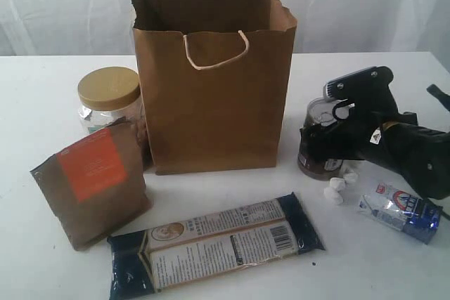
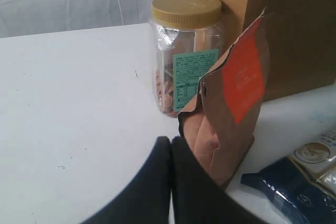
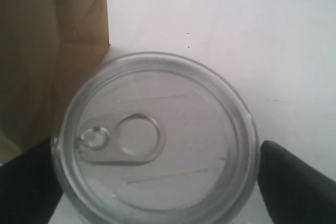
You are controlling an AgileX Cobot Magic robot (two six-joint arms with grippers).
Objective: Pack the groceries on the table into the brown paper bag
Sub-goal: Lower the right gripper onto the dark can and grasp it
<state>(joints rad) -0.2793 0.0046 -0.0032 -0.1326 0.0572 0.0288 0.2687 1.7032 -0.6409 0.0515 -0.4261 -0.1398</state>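
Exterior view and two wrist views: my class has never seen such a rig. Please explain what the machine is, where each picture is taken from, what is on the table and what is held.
This is a robot with two arms, each ending in a two-fingered gripper. The exterior view looks at the table; each wrist view comes from a camera on one arm. On the table stand a brown paper bag, a gold-lidded jar and a brown pouch; a long dark-blue packet and a small blue-silver packet lie flat. The right gripper is open, its fingers either side of a tin can, not yet clamped. The left gripper is shut and empty, near the pouch. Nothing is held.
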